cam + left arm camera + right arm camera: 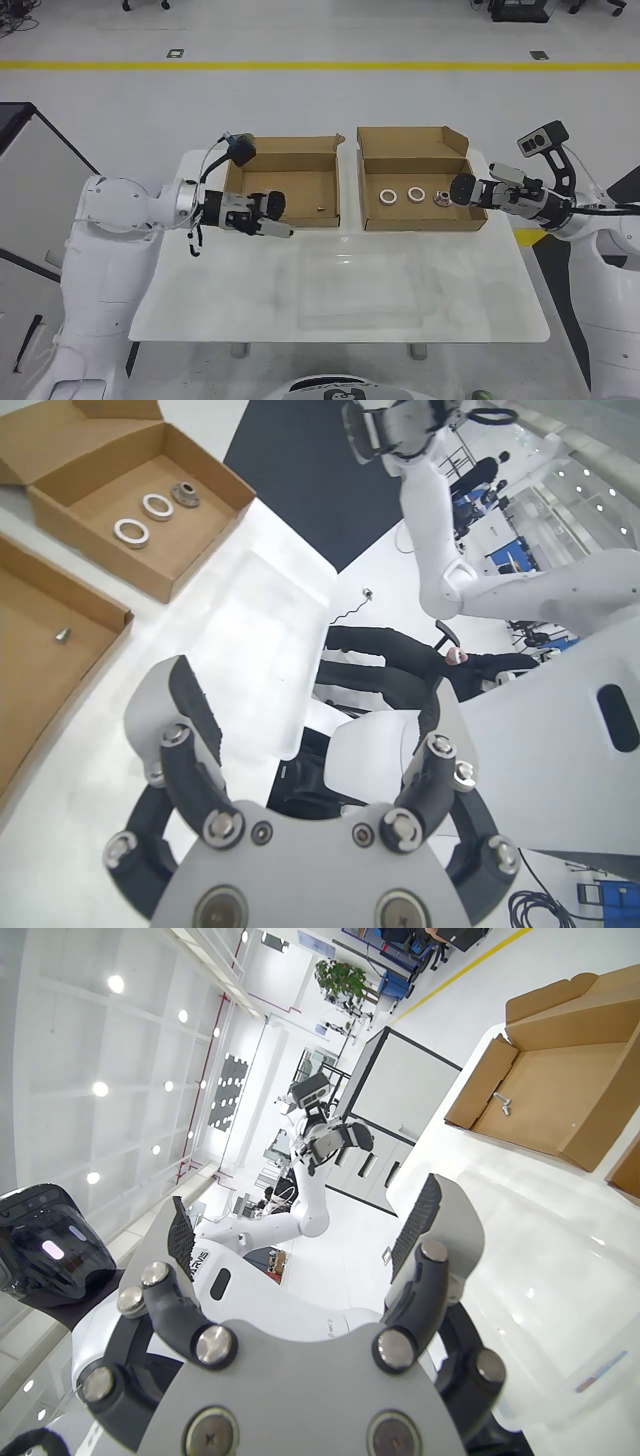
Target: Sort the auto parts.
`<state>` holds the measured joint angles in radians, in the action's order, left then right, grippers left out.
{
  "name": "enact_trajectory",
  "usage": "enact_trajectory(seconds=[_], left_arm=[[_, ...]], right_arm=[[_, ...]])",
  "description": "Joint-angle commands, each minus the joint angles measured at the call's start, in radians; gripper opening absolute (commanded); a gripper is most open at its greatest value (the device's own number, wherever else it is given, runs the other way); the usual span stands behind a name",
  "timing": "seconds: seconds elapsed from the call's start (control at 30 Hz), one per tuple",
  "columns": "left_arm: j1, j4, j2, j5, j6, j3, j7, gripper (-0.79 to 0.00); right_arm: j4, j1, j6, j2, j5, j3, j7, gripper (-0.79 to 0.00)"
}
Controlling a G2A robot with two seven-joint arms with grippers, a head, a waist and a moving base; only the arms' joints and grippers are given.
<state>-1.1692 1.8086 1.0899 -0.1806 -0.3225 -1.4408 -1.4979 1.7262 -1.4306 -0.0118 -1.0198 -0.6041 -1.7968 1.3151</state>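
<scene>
Your left claw (pixel 312 712) stands wide open with nothing in it, over the near wall of the left box (pixel 290 188). Your right claw (pixel 300 1223) is also wide open and empty, at the right wall of the right box (pixel 410 214). In the left box you have a small bolt (pixel 319 209), lying close to its right wall, and a larger bolt near its left wall. In the right box two metal rings (pixel 387 195) sit side by side, with a dark flanged hub (pixel 439 196) just right of them, near the right claw. A clear tray (pixel 355 290) lies on the table (pixel 200 290), nearer than both boxes.
</scene>
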Motion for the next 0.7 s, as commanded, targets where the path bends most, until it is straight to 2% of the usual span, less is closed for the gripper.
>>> enact_trajectory(seconds=[0.0,0.07,0.67], left_arm=[[-0.018,0.022,-0.016,-0.032,-0.008,-0.023,0.008,0.0],[-0.028,0.034,-0.028,-0.047,-0.011,-0.033,0.011,0.0],[-0.028,0.034,-0.028,-0.047,-0.011,-0.033,0.011,0.0]], right_arm=[[0.0,0.0,0.0,0.0,0.0,0.0,0.0,0.0],[0.0,0.0,0.0,0.0,0.0,0.0,0.0,0.0],[0.0,0.0,0.0,0.0,0.0,0.0,0.0,0.0]])
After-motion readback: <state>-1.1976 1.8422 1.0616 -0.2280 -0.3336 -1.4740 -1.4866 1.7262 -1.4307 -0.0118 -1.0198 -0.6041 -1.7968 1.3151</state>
